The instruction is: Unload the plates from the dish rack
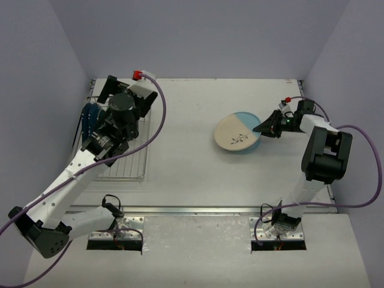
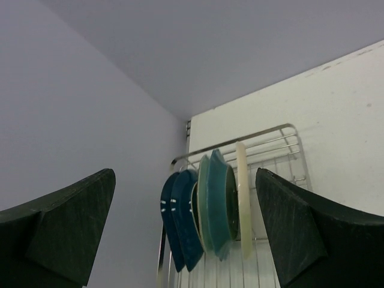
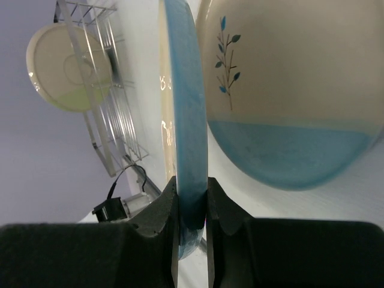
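Note:
The cream-and-light-blue plate (image 1: pixel 236 133) with a dark sprig is held up over another plate at the table's middle right. My right gripper (image 1: pixel 268 126) is shut on its right rim. In the right wrist view both jaws pinch the blue rim (image 3: pixel 187 108) at my right gripper (image 3: pixel 192 198). My left gripper (image 1: pixel 123 96) hovers open over the far end of the silver wire dish rack (image 1: pixel 129 165). In the left wrist view my left gripper (image 2: pixel 185 180) is spread wide and empty. Two dark navy plates (image 2: pixel 180 219), a teal plate (image 2: pixel 219 201) and a cream plate (image 2: pixel 242 198) stand on edge in the rack (image 2: pixel 282 141).
The rack sits against the left wall (image 1: pixel 54 90). A cream plate (image 3: pixel 63 66) standing in the rack (image 3: pixel 114 120) shows far off in the right wrist view. Purple cables (image 1: pixel 159 120) loop from both arms. Metal base brackets (image 1: pixel 279 231) line the near edge.

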Available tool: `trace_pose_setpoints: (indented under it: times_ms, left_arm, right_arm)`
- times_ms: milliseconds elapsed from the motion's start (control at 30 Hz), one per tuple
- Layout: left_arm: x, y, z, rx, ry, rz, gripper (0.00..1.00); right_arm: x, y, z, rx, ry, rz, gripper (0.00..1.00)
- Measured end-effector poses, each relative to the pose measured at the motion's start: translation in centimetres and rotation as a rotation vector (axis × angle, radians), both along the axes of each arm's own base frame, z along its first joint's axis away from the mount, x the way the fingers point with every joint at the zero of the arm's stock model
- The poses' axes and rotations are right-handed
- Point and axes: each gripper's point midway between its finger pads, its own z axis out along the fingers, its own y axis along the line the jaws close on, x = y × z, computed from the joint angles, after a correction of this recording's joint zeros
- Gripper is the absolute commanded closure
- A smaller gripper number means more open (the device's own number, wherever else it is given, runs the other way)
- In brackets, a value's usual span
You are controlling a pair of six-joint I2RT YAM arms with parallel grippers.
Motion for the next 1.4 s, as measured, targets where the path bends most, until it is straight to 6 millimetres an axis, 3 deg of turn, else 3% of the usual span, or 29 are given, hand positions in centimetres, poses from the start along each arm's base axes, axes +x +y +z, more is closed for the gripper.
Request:
trace_pose_setpoints:
  times_ms: [67,367,733,1000,1400]
  left_arm:
    - [-0.4,1.4,-0.5,-0.031,0.018,0.031,0.0]
    - [-2.5,3.4,-0.4,-0.112,0.007,0.049,0.0]
    - [-2.4,3.3,-1.1,-0.132,0.024,0.042,0.0]
    - [-2.3,3.1,-1.5,-0.139,0.036,0.035,0.0]
    - [-2.0,2.8,-2.4,-0.14,0.067,0.027,0.0]
  right_arm:
    - [0.2,-0.3,-0.4,-0.016,-0.001,0.0,1.0]
    - [2.1,-1.7,-1.4,-0.061,-0.018,0.005,1.0]
    - [2.3,-1.8,-4.2,-0.041,0.052,0.024,1.0]
    - [3.0,-2.7,-4.6,-0.101,0.061,0.048,0.86]
    - [2.4,-4.6,-5.9,-0.288,0.118,0.071,0.72]
